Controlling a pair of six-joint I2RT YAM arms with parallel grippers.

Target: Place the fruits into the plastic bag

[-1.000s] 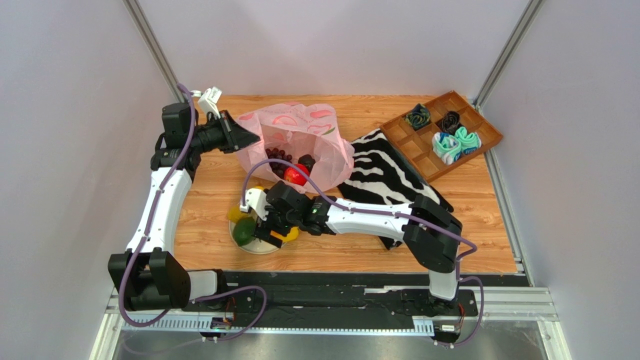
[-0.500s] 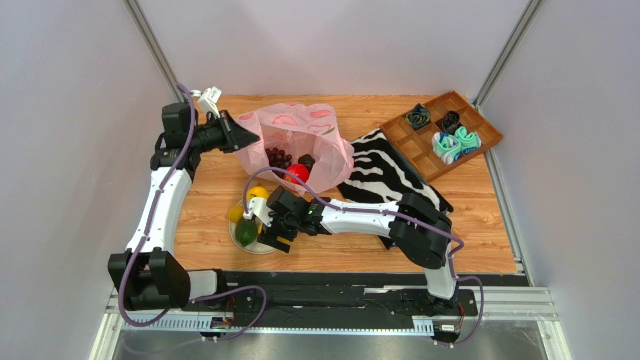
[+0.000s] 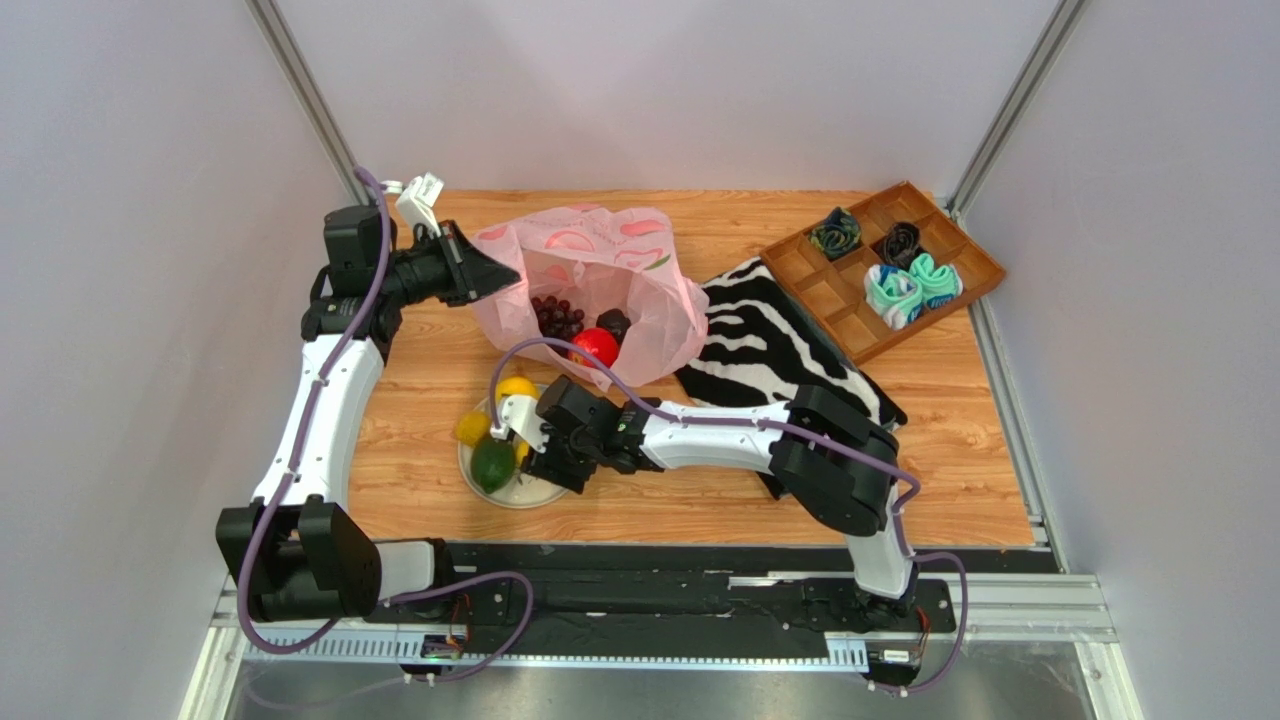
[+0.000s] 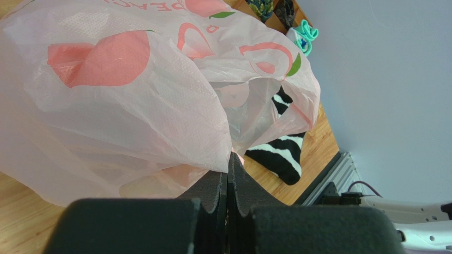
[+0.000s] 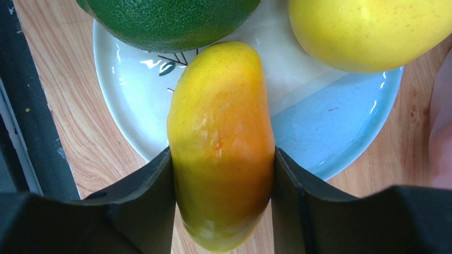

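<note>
Right gripper [image 5: 221, 161]: jaws clamped on the mango [image 5: 220, 132], one finger on each flank; its far end pokes out past the fingertips
Mango's place: over the near rim of the pale plate [image 5: 329, 132]; green fruit [image 5: 170, 18] and lemon [image 5: 366, 32] just beyond the jaws
Left gripper [image 4: 228, 172]: jaws together, pinching the plastic bag [image 4: 132, 106] at its edge; bag billows ahead of them
Bag: grapes [image 3: 558, 314] and red fruit [image 3: 597, 345] inside

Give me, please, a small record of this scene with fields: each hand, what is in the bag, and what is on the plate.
left hand: shut, pinching the edge of the plastic bag
right hand: shut on the mango, over the rim of the plate
in bag: grape bunch, red fruit
on plate: green fruit, two lemons
not yet bagged: four fruits, counting the mango
</note>
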